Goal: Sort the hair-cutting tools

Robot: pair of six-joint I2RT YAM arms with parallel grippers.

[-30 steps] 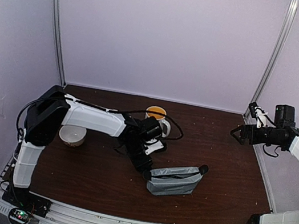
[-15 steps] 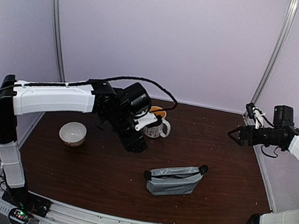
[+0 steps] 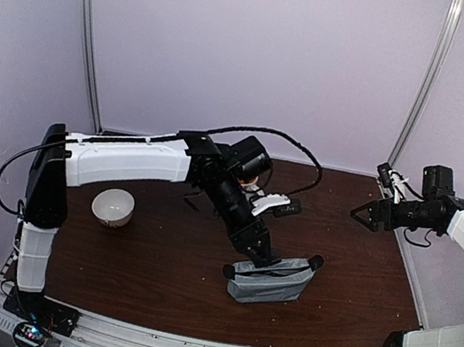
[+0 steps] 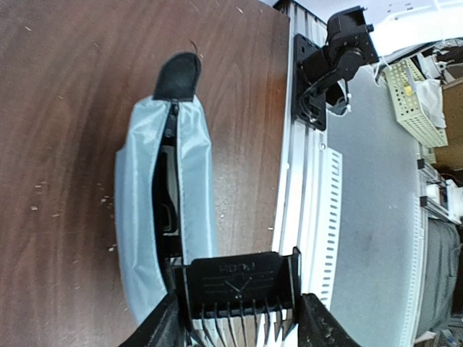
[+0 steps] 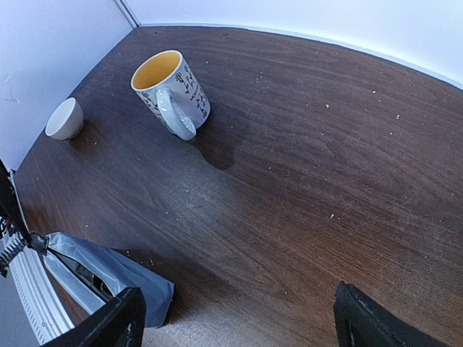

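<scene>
Since half a second ago the left arm is no longer reaching beside the mug. It is now stretching down and to the right, placing the left claw over the grey pouch.

The left claw is gripping a black toothed block, with its fingers pressing on both short ends. The block's long axis is running straight from finger to finger, crosswise to the pouch's length, and its teeth are pointing back toward the wrist camera. The block is sitting over the open zip of the pouch and appears to be touching the fabric rim, though the wrist view is not settling this.

The pouch is resting on the bench with its zip gaping and dark items showing inside.

The right claw is hanging well apart over the far right of the bench, jaws spread wide, gripping nothing. A white bowl is sitting near the left edge.
</scene>
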